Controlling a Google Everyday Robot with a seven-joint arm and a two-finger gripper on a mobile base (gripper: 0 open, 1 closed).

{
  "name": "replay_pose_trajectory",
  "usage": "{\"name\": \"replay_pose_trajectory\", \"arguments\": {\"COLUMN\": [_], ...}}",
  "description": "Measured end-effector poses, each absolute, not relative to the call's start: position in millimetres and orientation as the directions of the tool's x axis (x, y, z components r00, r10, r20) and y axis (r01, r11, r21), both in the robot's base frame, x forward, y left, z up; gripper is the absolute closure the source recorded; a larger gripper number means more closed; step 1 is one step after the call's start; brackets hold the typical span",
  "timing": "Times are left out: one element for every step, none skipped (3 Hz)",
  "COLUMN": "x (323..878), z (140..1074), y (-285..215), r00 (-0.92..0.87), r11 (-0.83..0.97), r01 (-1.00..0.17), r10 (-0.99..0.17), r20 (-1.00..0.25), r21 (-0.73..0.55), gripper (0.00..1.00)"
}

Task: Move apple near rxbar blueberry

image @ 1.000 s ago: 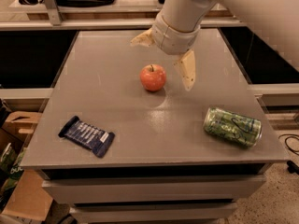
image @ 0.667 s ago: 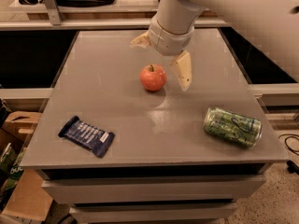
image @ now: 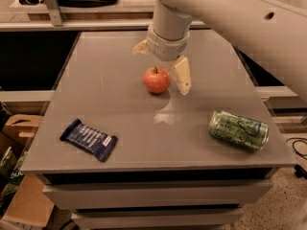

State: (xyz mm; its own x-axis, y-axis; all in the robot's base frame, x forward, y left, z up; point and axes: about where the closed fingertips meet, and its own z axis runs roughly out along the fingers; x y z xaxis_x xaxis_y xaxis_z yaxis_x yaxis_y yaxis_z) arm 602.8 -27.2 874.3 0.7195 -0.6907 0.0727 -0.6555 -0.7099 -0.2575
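The red-orange apple stands upright on the grey table, near its middle. My gripper hangs just above and behind the apple, open, with one cream finger down at the apple's right side and the other finger behind it to the left. The apple is not held. The rxbar blueberry, a flat navy wrapper with white lines, lies near the front left of the table, well away from the apple.
A green patterned drink can lies on its side at the front right of the table. Cardboard boxes stand on the floor to the left. A shelf runs behind the table.
The gripper has shifted left and closer over the apple, its right finger now beside the apple. The apple, bar and can have not moved.
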Motion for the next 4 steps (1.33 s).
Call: {"name": "replay_pose_trajectory", "arguments": {"x": [606.0,607.1,606.3,604.0], "z": [865.6,860.8,859.6,862.1], "y": [-27.0,-26.9,-25.8,-23.8], "r00": [0.715,0.714,0.716,0.721], "r11": [-0.709,-0.710,-0.711,-0.713], "r01": [-0.665,-0.670,-0.670,-0.667], "r10": [-0.695,-0.697,-0.695,-0.691], "r20": [0.075,0.073,0.067,0.054], "r21": [-0.234,-0.218,-0.213,-0.215], "gripper": [0.00,0.18,0.41,0.65]}}
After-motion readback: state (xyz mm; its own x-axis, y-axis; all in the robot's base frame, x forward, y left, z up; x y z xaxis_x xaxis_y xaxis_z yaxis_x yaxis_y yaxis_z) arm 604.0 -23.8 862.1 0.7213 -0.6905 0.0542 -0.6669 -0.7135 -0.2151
